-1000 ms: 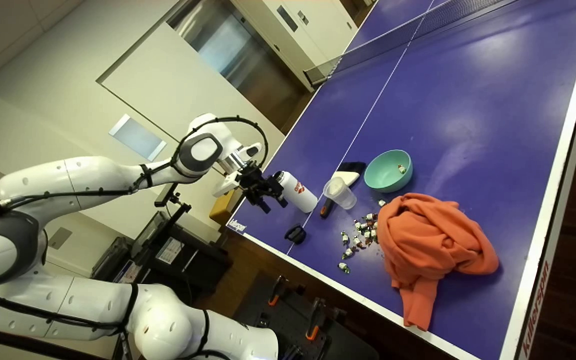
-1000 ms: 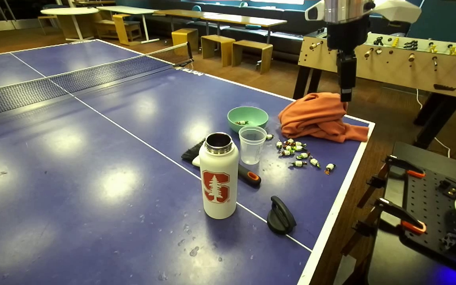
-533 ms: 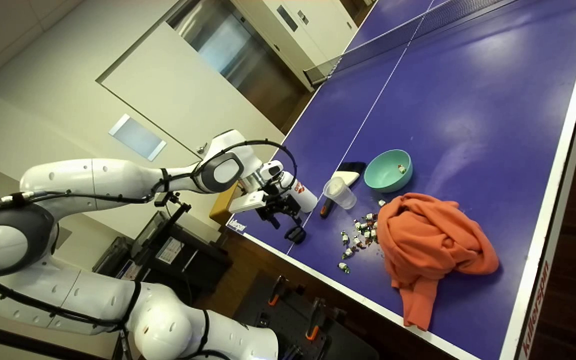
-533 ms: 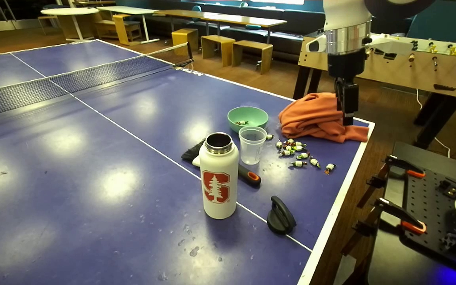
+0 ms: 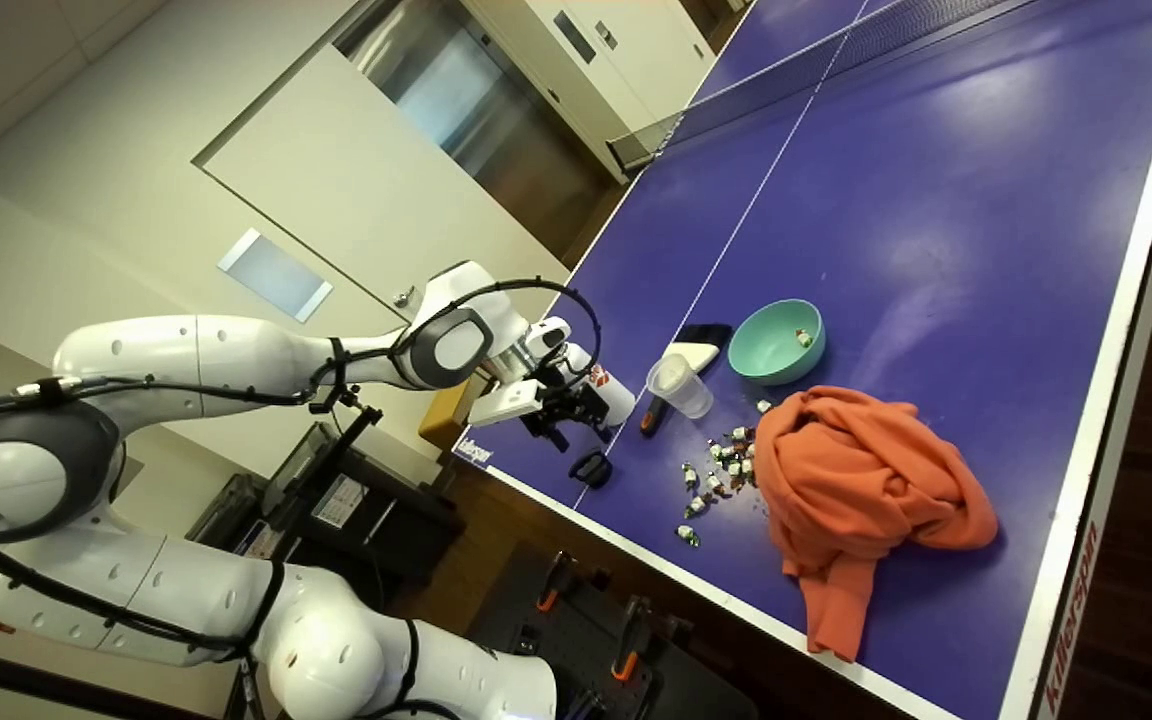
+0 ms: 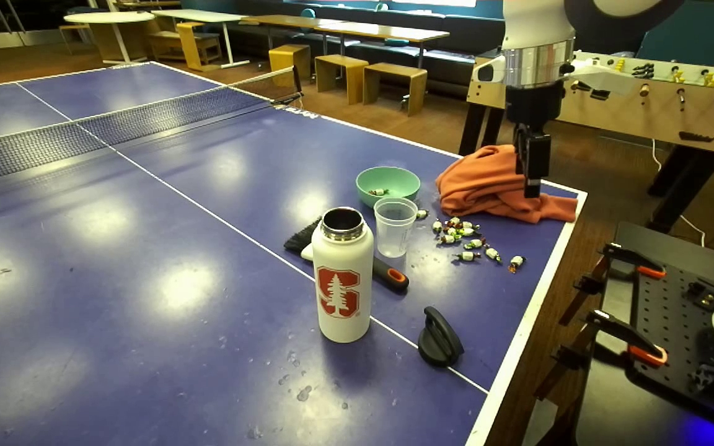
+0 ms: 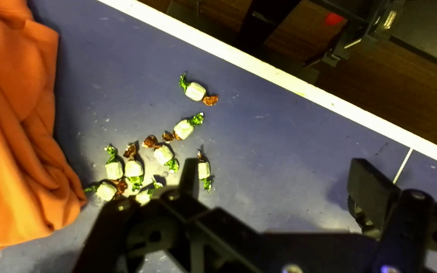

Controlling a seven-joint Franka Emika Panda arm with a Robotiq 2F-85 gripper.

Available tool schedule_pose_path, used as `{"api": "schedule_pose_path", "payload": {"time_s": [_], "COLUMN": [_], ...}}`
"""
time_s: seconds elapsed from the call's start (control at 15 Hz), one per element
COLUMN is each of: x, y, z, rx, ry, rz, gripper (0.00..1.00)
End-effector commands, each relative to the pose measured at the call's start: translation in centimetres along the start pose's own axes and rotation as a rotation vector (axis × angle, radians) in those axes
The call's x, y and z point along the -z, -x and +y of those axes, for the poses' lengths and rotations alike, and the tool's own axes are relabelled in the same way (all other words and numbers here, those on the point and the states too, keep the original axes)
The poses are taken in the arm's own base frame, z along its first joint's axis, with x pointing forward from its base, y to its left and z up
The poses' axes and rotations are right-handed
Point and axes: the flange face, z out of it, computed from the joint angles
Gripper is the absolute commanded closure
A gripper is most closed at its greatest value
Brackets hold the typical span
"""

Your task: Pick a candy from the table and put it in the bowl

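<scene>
While exterior views show bowl (image 5: 764, 350), wrist view — candies (image 7: 195, 91), claw (image 7: 273, 170) spread

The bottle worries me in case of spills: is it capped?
No, in an exterior view the bottle stands open at the top, and a lid sits apart from it.

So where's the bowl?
In an exterior view, the bowl sits just behind the cup and left of the orange cloth, with a candy inside it.
</scene>
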Motion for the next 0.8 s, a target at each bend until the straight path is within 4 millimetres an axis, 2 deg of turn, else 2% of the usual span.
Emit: {"api": "schedule_pose_path", "payload": {"time_s": [0.0,0.33,0.73], "x": [-1.9,-5.6,-11.1], "y": [-0.5,-0.8,-1.4], "z": [0.8,1.9,2.8], "rx": [0.076,0.146,0.121], "ry": [-0.008,-0.022,-0.008], "rz": [0.070,0.184,0.260], "gripper": [0.00,0.00,0.00]}}
